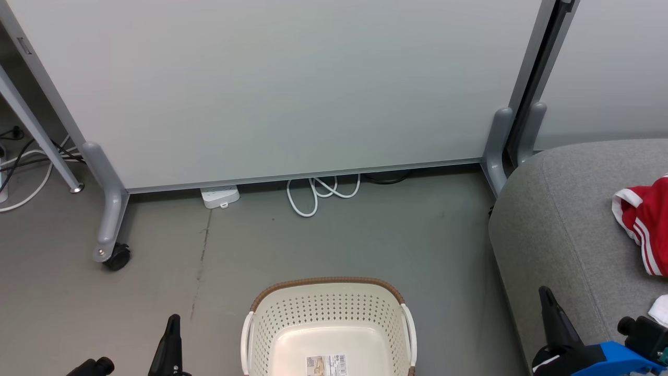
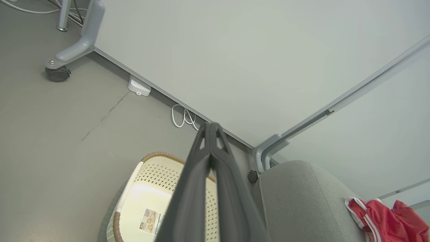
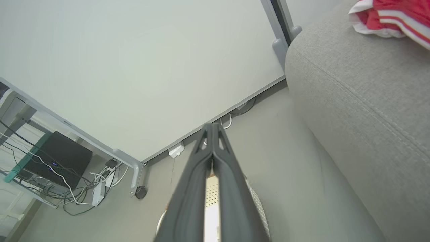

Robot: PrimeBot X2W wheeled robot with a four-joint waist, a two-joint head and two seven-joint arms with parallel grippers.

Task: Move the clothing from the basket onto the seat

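Observation:
The cream basket (image 1: 326, 283) stands on the floor at the bottom centre, holding nothing but a label sticker on its bottom. To its right is the grey seat (image 1: 563, 224), with the red clothing (image 1: 644, 219) lying on it at the right edge and a small white piece (image 1: 660, 308) nearer me. My left gripper (image 1: 172, 334) is low, left of the basket; in the left wrist view its fingertips (image 2: 211, 126) are shut, empty, above the basket (image 2: 147, 181). My right gripper (image 1: 553, 313) hangs over the seat's near edge, also shut and empty (image 3: 211, 127).
White partition panels (image 1: 292, 89) on grey feet stand behind the basket, with a caster (image 1: 116, 257) at the left. A power strip (image 1: 220, 197) and a coiled white cable (image 1: 318, 193) lie at the panel's base. A desk with cables (image 3: 50, 161) is further left.

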